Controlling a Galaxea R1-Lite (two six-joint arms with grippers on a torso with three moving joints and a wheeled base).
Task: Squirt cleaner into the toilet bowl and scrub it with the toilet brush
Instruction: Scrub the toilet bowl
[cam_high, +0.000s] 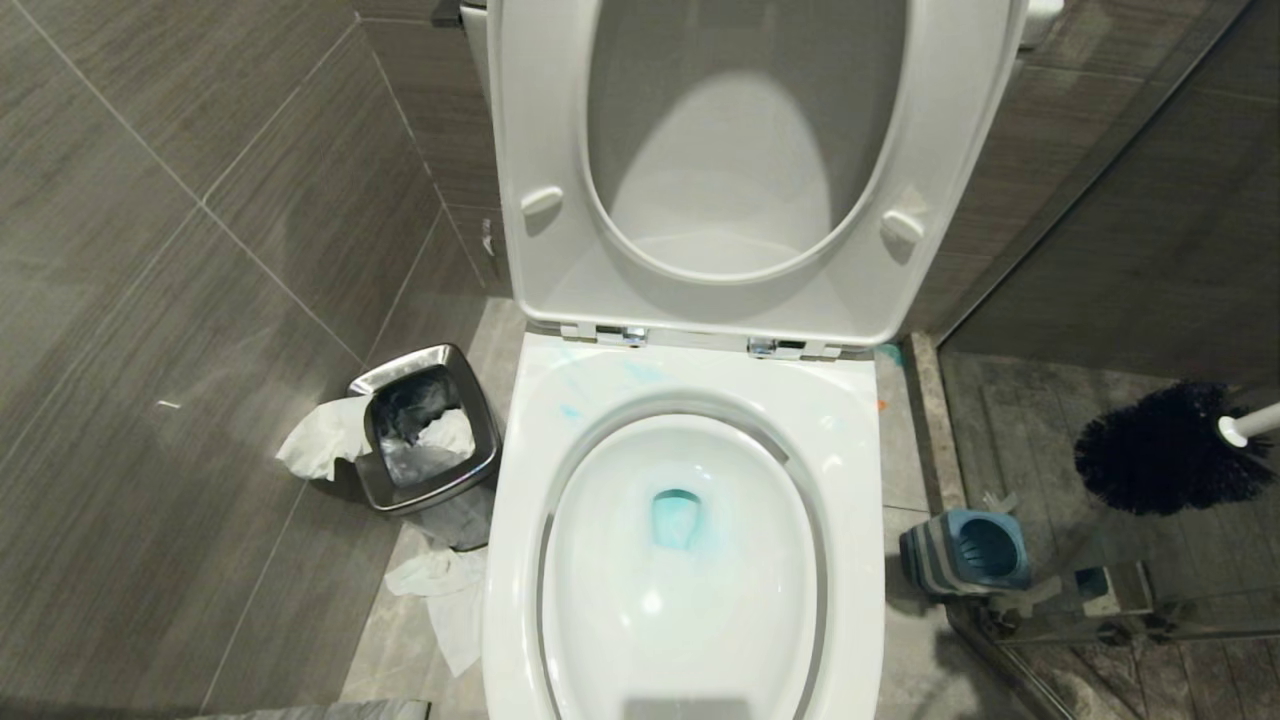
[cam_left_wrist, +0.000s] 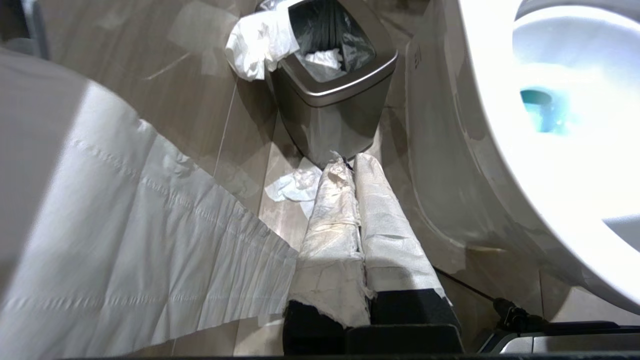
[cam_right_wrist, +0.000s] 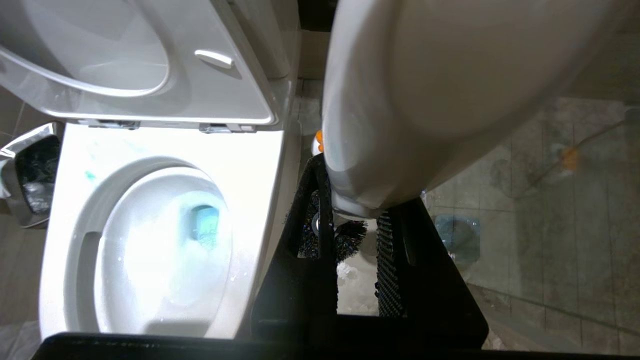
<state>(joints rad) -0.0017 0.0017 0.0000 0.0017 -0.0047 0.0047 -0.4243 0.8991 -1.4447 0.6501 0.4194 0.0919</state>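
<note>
Toilet brush (cam_high: 1170, 448) hangs in the air right of the toilet bowl (cam_high: 680, 560), above its blue holder (cam_high: 968, 550), its handle clamped in the right gripper (cam_right_wrist: 356, 220). Swinging it left and lowering the bristles into the blue-tinted water (cam_high: 678, 520) without clipping the rim would suit best. The left gripper (cam_left_wrist: 350, 170), closed and empty, rests low near the bin (cam_left_wrist: 332, 100).

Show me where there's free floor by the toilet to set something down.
Free: floor tiles between toilet bowl and brush holder. Crowded: left side, with waste bin and loose tissue against the bowl.
</note>
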